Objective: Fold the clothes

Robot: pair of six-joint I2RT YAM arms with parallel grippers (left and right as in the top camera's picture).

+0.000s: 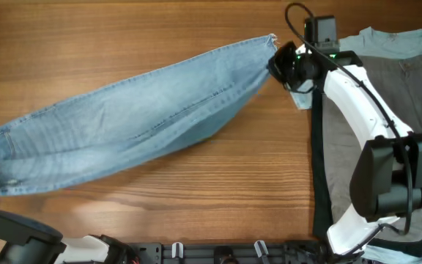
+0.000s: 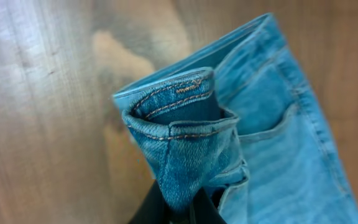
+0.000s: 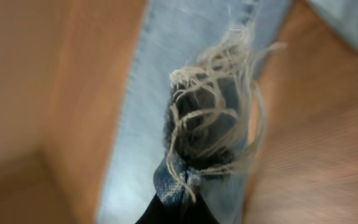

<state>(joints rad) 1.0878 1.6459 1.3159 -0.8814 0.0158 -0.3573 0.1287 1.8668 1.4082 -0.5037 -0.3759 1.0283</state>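
The jeans (image 1: 160,103) are held stretched out between the 2 grippers, over the wooden tabletop (image 1: 123,29). The left gripper (image 2: 179,208) is clamped on the waistband, which is bunched and folded over just above its fingertips; a stitched back pocket (image 2: 272,118) is seen to that gripper's right. A short run of orange stitching (image 2: 188,87) on the waistband is too small to be read as lettering. The right gripper (image 3: 179,211) is closed on the frayed hem (image 3: 210,106), whose pale loose threads curl directly ahead of its fingers, with the leg running away beyond. Behind the right gripper, under its arm, grey trousers (image 1: 343,161) are laid flat, and a pale-blue T-shirt (image 1: 387,40) is partly covered by them
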